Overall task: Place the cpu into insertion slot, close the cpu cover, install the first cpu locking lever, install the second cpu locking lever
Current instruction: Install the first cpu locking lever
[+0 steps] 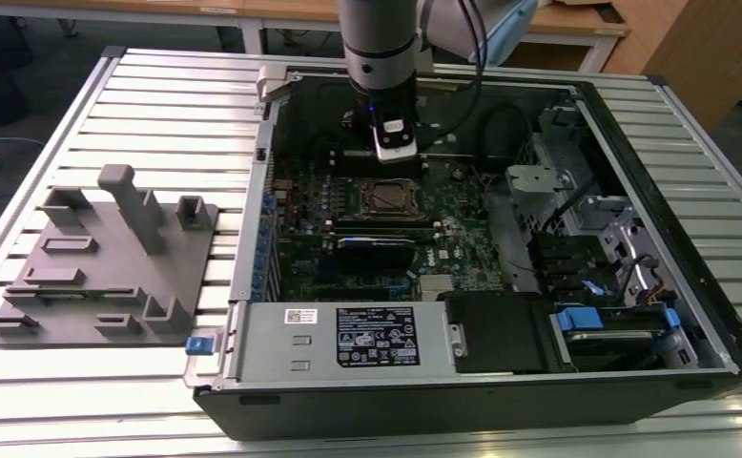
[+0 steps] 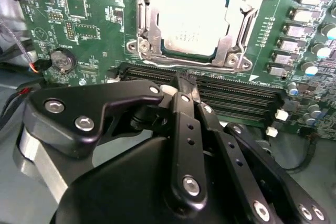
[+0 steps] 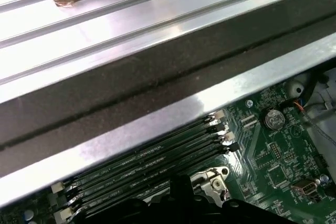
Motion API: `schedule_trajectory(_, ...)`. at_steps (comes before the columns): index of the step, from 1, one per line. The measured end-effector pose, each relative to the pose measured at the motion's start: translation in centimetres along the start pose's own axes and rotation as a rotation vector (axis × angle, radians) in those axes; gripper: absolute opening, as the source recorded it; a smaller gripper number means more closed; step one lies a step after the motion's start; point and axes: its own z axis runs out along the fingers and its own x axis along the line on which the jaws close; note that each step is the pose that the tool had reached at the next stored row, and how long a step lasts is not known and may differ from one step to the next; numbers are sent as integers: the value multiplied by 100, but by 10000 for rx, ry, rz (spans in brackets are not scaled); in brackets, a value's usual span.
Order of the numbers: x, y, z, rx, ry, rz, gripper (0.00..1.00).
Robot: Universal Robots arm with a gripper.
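Grey cpu (image 2: 195,23) — silvery cpu cover (image 2: 148,24) — black gripper (image 2: 185,85).

Dull grey metal cpu (image 2: 195,22), shiny silvery cpu cover (image 2: 148,27), matt black plastic gripper (image 2: 185,85).

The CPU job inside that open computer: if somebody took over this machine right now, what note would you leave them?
Gripper: fingers together, holding nothing, poised over the memory slots just beside the socket.
The cpu already lies in the insertion slot.
The cpu cover looks lowered around the chip.
Left to check: whether either locking lever is latched, which I cannot tell from these pictures.
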Motion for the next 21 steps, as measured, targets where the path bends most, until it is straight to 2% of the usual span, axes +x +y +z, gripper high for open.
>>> schedule_trajectory(4,-2,-3,-1,5,5,-2,11)
schedule_trajectory(7,-19,-40,-6,13,-1,-2,11)
schedule_trajectory(10,-44,-92,-15,80,-30,-15,11)
schedule_trajectory(11,-51,-106,-16,151,-63,-29,11)
schedule_trajectory(12,-55,-115,-17,257,-111,-46,11)
schedule_trajectory(15,-61,-128,-20,730,-320,-140,11)
schedule_trajectory(16,-62,-129,-20,846,-371,-161,11)
schedule_trajectory(17,-63,-128,-20,924,-405,-176,11)
schedule_trajectory(18,-63,-128,-19,964,-422,-184,11)
schedule_trajectory(21,-64,-129,-20,980,-429,-187,11)
